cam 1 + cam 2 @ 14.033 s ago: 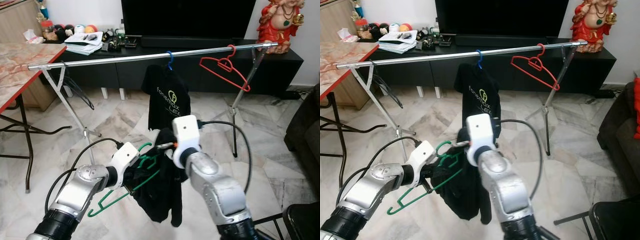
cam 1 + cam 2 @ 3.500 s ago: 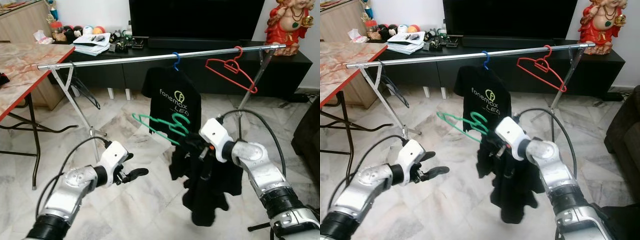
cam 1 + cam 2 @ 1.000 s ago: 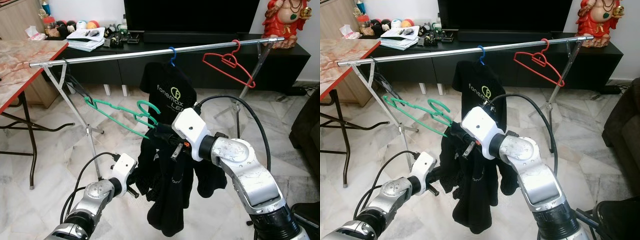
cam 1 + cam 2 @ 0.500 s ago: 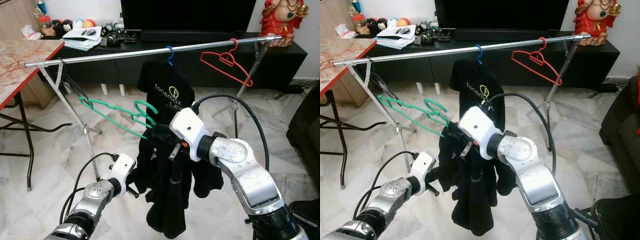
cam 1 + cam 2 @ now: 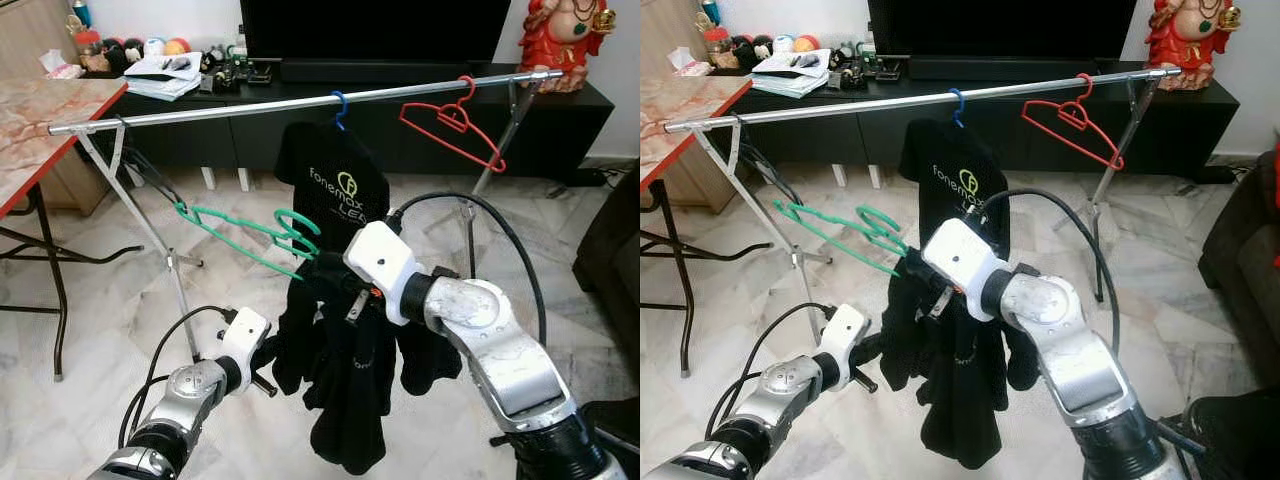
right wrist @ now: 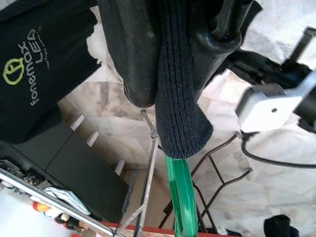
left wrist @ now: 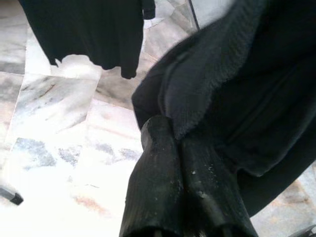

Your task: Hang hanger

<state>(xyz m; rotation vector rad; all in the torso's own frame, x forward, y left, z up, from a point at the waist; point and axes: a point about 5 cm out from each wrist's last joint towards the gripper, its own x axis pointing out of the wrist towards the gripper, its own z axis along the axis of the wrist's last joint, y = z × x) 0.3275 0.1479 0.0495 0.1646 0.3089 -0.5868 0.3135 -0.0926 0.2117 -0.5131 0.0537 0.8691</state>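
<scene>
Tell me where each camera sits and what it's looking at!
Left eye view: on the robot's head, looking forward and down at the clothes rail; both silver arms show, the right gripper holding up the green hanger.
Right eye view: same head, same scene.
Left wrist view: along the left gripper, pinching the dark garment.
Right wrist view: along the right gripper's fingers, with that garment's cuff and the hanger.
Shared: the black printed T-shirt.

We see a green hanger (image 5: 250,232) tilted below the rail (image 5: 300,104), black garment (image 5: 345,370) draped from its right end, unhung.
</scene>
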